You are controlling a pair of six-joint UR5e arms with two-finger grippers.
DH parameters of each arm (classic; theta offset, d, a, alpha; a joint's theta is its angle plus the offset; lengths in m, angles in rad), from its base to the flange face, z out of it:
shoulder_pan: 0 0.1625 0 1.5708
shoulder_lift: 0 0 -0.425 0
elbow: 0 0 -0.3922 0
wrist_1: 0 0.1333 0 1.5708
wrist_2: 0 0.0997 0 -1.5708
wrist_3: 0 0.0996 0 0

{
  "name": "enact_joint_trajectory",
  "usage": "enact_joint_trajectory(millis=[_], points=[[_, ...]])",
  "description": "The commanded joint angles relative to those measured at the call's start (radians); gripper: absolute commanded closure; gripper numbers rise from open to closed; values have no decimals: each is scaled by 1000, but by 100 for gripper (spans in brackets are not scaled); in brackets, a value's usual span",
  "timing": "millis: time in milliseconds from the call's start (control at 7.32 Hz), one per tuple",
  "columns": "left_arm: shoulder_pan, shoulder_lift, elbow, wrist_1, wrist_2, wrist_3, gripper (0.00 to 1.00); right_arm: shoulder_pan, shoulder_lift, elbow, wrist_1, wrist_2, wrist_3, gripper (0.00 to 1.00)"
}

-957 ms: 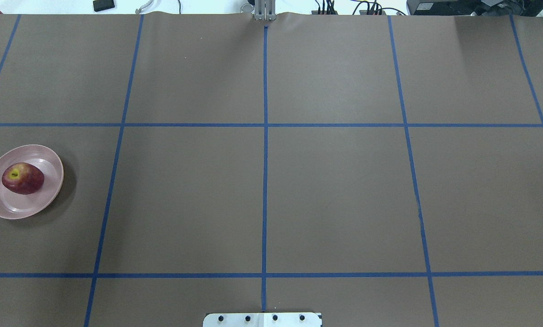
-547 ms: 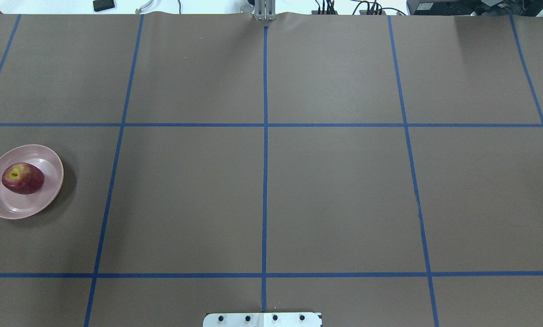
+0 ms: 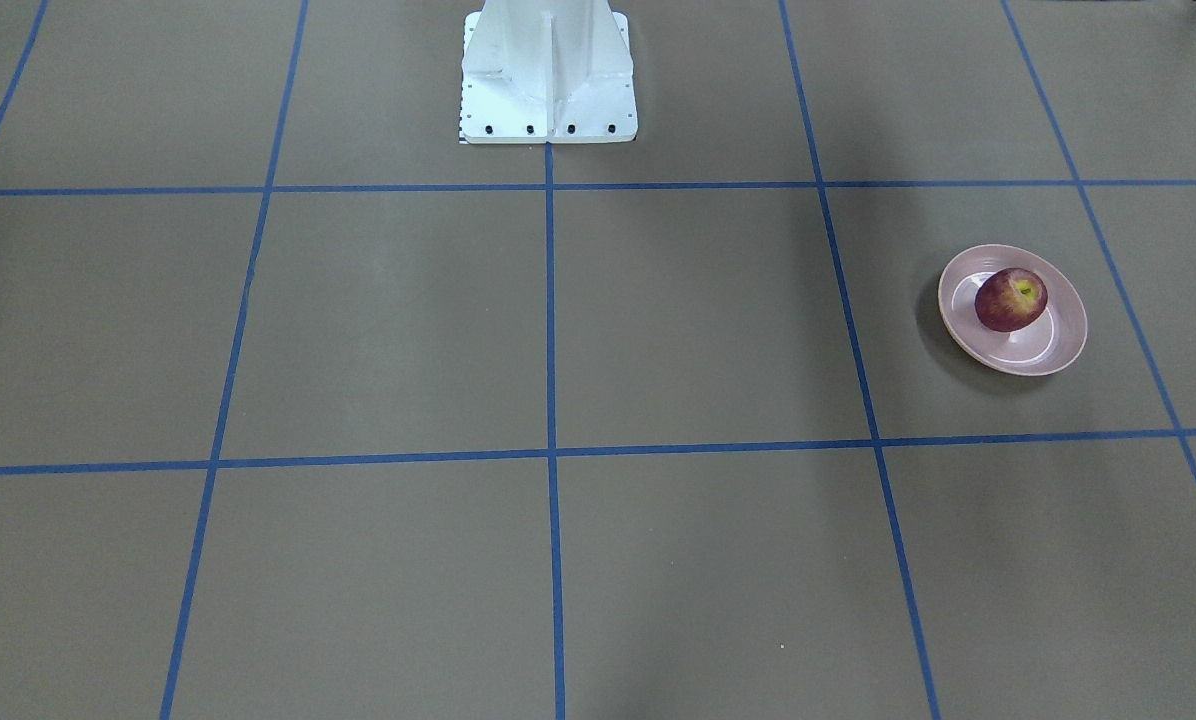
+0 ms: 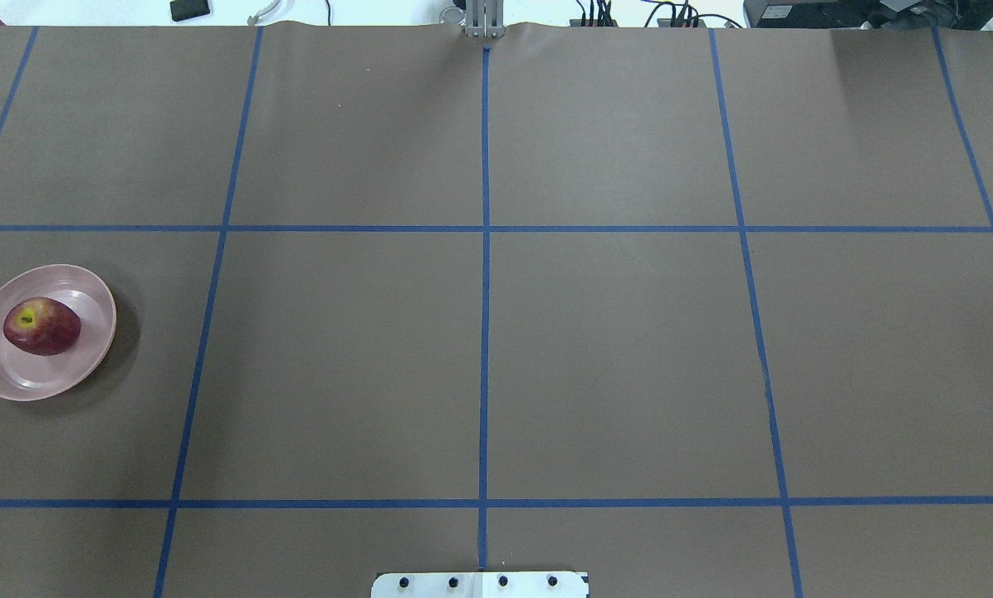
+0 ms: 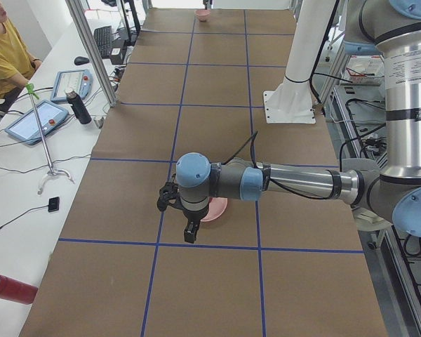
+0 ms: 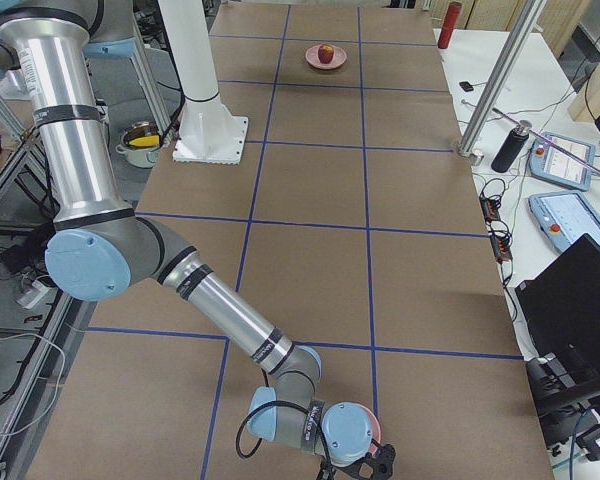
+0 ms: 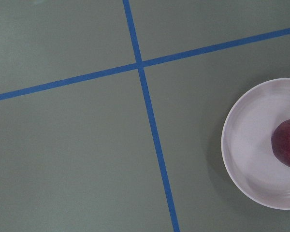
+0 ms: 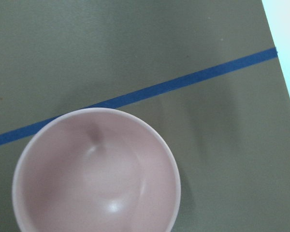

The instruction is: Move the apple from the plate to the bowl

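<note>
Still | nothing moved: apple (image 4: pixel 41 325) on plate (image 4: pixel 23 378), beside left gripper (image 5: pixel 189 232) | bowl (image 8: pixel 94 174) under right gripper (image 6: pixel 365 466) | both grips: open | pick pending

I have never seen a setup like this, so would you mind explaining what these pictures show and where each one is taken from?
It is a robot with two arms at a brown table taped into blue squares. Two pictures look down on the table, one from behind the robot and one facing it. Two look along it from either end: one shows the left arm near, the other the right arm. The last two come from cameras on the wrists. At the robot's left end an apple lies on a pink plate, with the left gripper close by. At the other end the right gripper hangs near an empty pink bowl. Nothing appears held; both grippers are open.
</note>
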Motion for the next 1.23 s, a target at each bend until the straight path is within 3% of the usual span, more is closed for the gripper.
enact_joint_trajectory(millis=[0,1093], points=[[0,0,0,-27,0,-5,2,-4,0,-1,5,-2,61,4],[0,0,-3,-27,-2,-5,2,-29,-5,3,8,-2,78,4]])
